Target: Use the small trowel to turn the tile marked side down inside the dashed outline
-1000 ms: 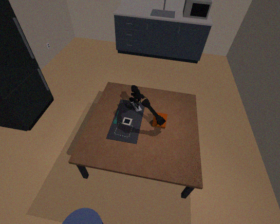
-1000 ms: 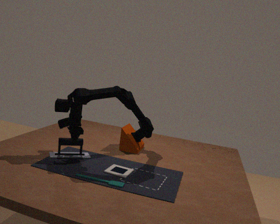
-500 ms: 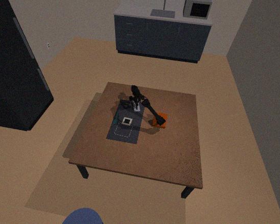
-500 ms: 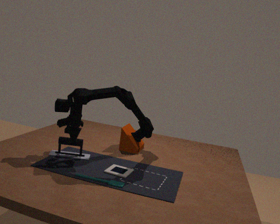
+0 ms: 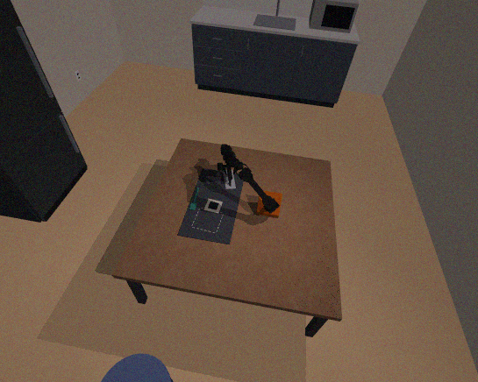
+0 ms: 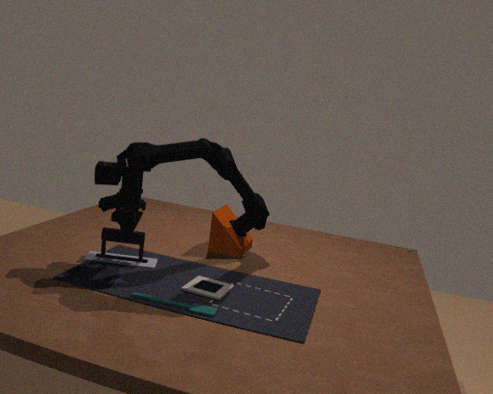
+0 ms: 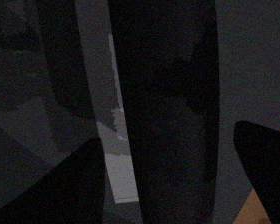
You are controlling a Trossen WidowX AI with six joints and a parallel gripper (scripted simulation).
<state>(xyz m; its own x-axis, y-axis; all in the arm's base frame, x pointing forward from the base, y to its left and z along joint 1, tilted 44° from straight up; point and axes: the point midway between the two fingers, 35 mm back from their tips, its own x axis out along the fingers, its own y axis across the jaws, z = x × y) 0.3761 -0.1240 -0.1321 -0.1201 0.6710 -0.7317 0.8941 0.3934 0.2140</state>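
The trowel, with a pale flat blade and a black bridge handle, rests blade down at one end of the dark mat. My gripper points down over it, open around the handle, with gaps at both sides in the wrist view. The tile, a pale square with a dark square on its upper face, lies flat mid-mat. It overlaps one edge of the dashed outline. Most of it is outside the outline.
A teal long-handled flat tool lies along the mat's edge beside the tile. The orange wedge base of the arm stands on the wooden table beside the mat. The arm arches from it, high above the mat.
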